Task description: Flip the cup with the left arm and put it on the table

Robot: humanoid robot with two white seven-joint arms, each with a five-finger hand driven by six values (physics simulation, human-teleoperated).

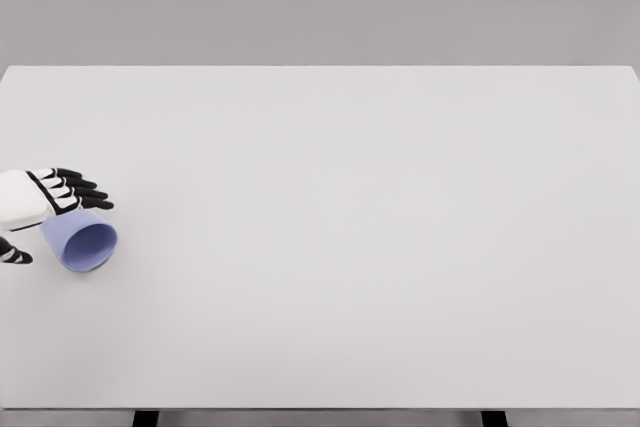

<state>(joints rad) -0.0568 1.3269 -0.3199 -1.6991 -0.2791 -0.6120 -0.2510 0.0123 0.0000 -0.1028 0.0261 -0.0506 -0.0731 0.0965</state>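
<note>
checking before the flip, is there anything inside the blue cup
The cup lies tilted, its mouth facing the camera; the visible interior looks empty. The left hand covers its top and base, so that part is hidden.

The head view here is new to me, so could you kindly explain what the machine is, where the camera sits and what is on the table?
This is a simulator's render, not a photograph. The camera sits on the head of a humanoid robot and looks down at a wide white table in front of it.

At the left edge you see the robot's left hand: a white palm with black fingers, reaching in from the left. Its fingers lie over the top of a pale blue cup, and what seems to be the thumb shows to the left of it, so the hand appears to be open, not grasping the cup. The cup is tipped on its side, with its open mouth facing the camera and slightly to the right. Whether it rests on the table or is lifted just clear of it, I cannot tell.

The right arm is out of view.
</note>
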